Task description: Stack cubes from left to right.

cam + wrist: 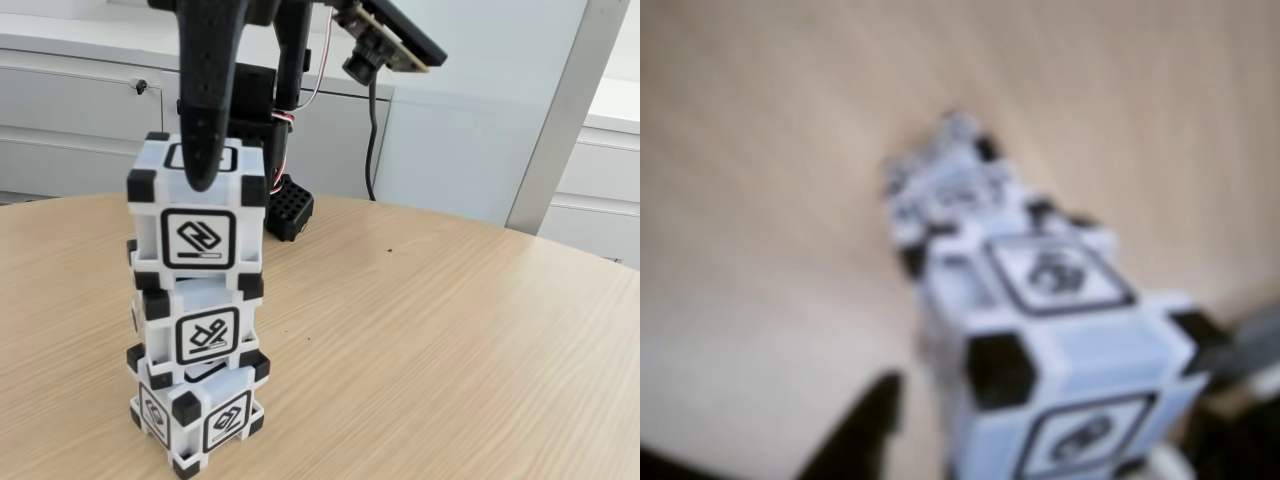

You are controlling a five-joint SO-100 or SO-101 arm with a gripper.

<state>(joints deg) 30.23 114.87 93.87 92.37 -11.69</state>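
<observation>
three cubes stacked; pincer touching the top cube.

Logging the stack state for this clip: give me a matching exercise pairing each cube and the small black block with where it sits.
Things:
1. top cube
2. middle cube
3. bottom cube
4. black perforated block

Places:
A. on the wooden table, under two cubes
B. behind the stack, on the table near the arm's base
C. highest, with the gripper fingertip at its upper face
D. between two cubes

Pairs: 1-C, 2-D, 3-A, 4-B
</observation>
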